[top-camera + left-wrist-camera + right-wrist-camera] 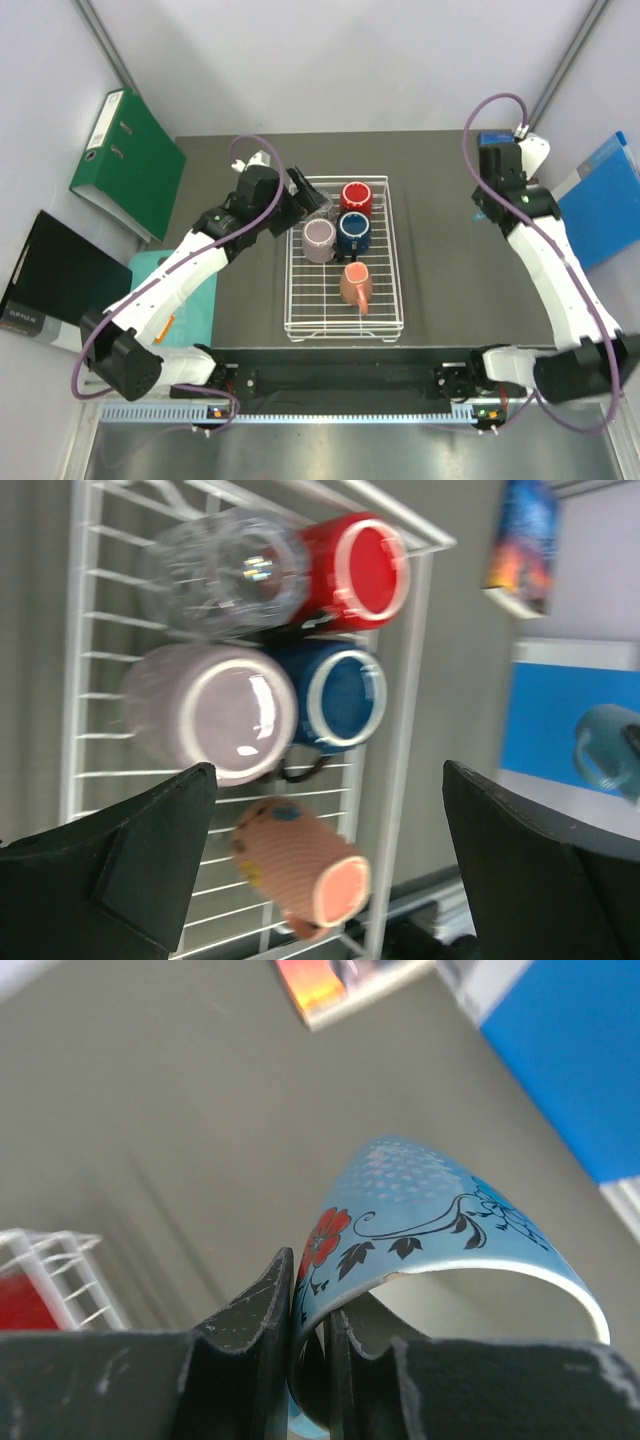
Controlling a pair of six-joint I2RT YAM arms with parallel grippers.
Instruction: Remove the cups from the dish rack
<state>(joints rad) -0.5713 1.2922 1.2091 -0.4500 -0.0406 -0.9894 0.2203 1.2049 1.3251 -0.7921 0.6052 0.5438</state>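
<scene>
Top view: dish rack [320, 300] sitting mid-table [450, 270], holding red mug [356, 198], dark blue mug [354, 232] and mauve mug [319, 240]; salmon mug [356, 285] standing upside down. Left arm reaching over rack's far-left corner.

Left wrist: left fingers [150, 860] hovering spread wide above rack; clear tumbler [220, 570] touching red mug.

Right wrist: right fingers [250, 1320] pinching wall of light blue mug [430, 1210], holding it outside rack, over table.
</scene>
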